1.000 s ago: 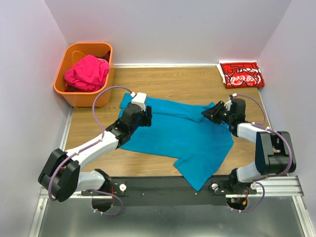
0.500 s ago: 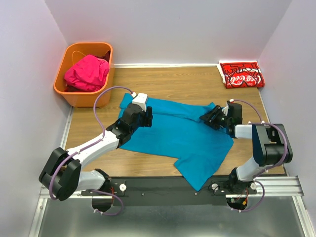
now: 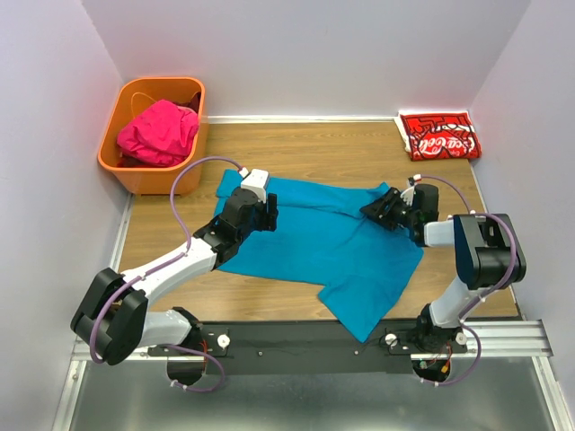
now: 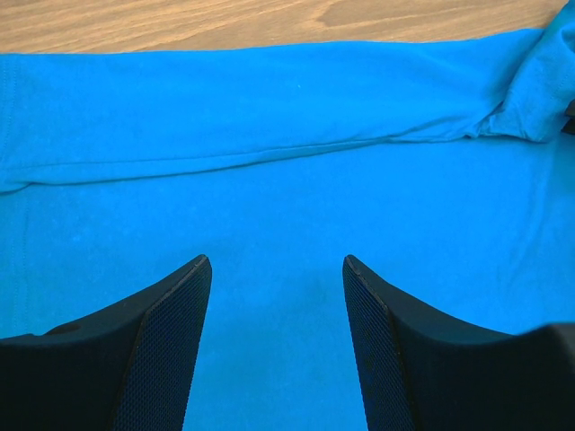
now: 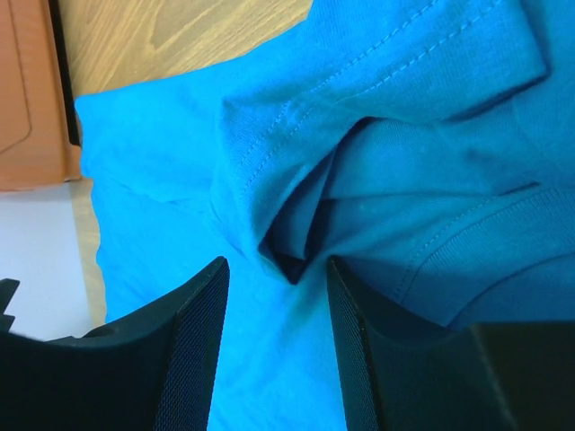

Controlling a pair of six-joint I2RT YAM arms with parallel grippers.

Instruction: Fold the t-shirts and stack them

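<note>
The plain teal-blue cloth t-shirt (image 3: 332,247) lies spread on the middle of the wooden tabletop (image 3: 314,144), the left claw (image 3: 269,215) above its left half, the right claw (image 3: 371,209) above its right sleeve. Far left stands the orange plastic basket (image 3: 144,180) (the magenta-pink cloth t-shirt (image 3: 157,133) inside); far right lies the folded red Coca-Cola t-shirt (image 3: 438,136).

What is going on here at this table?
Two robot arms work on a blue t-shirt spread on the table. The left claw is open over it; the right claw is open at a bunched sleeve. A red shirt lies folded in the far corner, a pink shirt in the orange basket.
</note>
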